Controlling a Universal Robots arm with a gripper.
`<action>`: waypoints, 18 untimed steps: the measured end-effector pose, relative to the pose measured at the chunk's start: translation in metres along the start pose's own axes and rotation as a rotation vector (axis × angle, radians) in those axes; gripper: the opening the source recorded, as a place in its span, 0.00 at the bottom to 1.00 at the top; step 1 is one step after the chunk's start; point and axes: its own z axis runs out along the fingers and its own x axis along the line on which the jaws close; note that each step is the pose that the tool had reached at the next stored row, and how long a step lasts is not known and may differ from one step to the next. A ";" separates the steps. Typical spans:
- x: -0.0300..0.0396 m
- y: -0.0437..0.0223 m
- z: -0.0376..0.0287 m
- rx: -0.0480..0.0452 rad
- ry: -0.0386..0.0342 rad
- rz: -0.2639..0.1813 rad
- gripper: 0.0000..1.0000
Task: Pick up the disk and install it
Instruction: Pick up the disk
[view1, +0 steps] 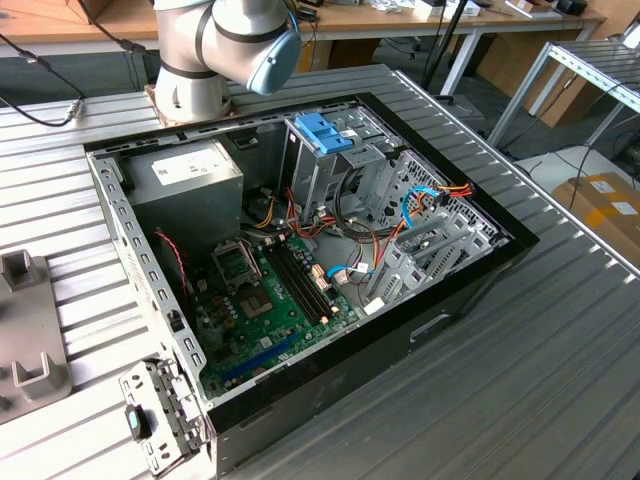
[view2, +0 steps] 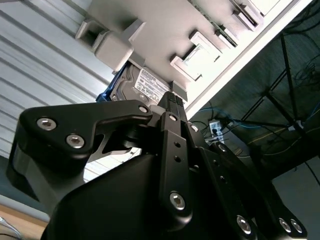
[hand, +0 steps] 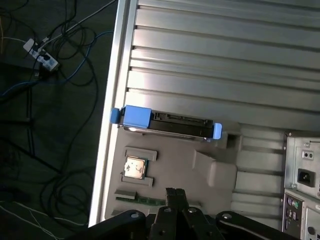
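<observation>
My gripper (hand: 175, 192) is pinched closed with nothing in it. Its two thin black fingertips press together. It hangs above a flat grey tray (hand: 175, 160) and is apart from the disk (hand: 172, 124).

The disk sits at the rim of the tray, touching it, where the tray meets the table (hand: 225, 60). In the first wrist view I see its thin dark side, with a bright blue plastic rail (hand: 135, 116) at each end. In the second wrist view, past my gripper (view2: 171, 98), I see the disk's (view2: 150, 86) flat grey metal face and white label, between blocky bumps on the tray (view2: 160, 20).

One end of the disk is just beside the table's edge. Past that edge is a dark floor with loose cables (hand: 50, 65). Beyond the disk the table is bare, shiny metal with long ribs. A small square chip (hand: 134, 167) lies in the tray.

A corner of the computer case (hand: 302, 180) is near the other end. In the exterior view the case (view1: 115, 215) lies open, full of wires and boards.
</observation>
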 end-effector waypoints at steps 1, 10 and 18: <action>0.0000 0.0000 0.0000 -0.0002 0.0003 -0.008 0.10; 0.0000 0.0000 0.0000 -0.0025 0.0044 -0.102 0.10; 0.0000 0.0000 0.0000 -0.0043 0.0075 -0.174 0.10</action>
